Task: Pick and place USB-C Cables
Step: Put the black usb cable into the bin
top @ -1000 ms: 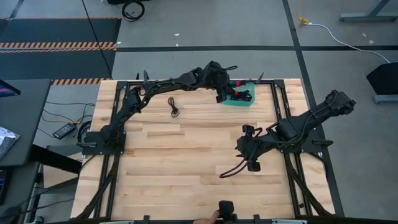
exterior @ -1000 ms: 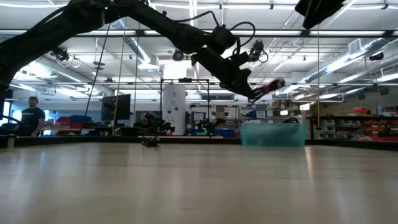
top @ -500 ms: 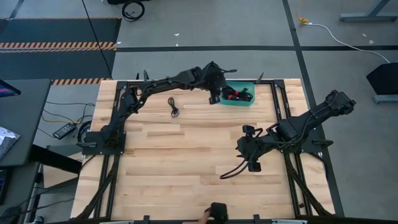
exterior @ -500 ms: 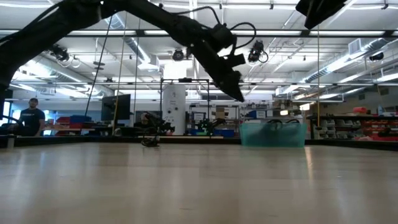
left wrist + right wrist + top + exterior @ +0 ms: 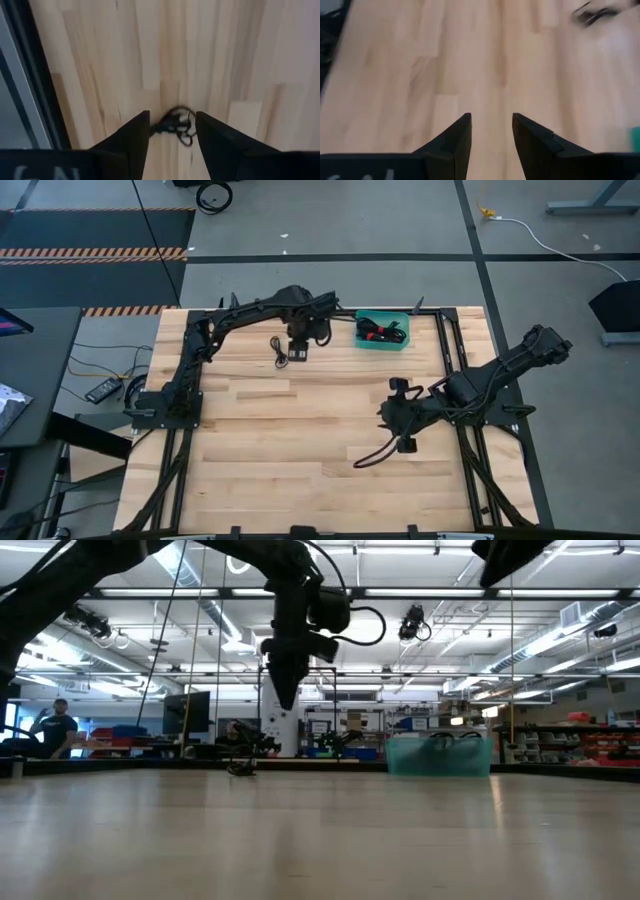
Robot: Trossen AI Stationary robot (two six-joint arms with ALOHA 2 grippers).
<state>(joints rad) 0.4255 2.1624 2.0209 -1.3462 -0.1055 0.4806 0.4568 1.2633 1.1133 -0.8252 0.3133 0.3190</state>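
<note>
left gripper (image 5: 298, 356) | moved from bin (image 5: 383, 340) | to loose cable (image 5: 279, 352)

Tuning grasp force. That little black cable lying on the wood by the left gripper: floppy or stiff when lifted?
Probably floppy: the cable is a thin, loose coil with a tail trailing out. Likely light for its size, so it may slide on the smooth table if nudged. The left gripper is open above it.
</note>
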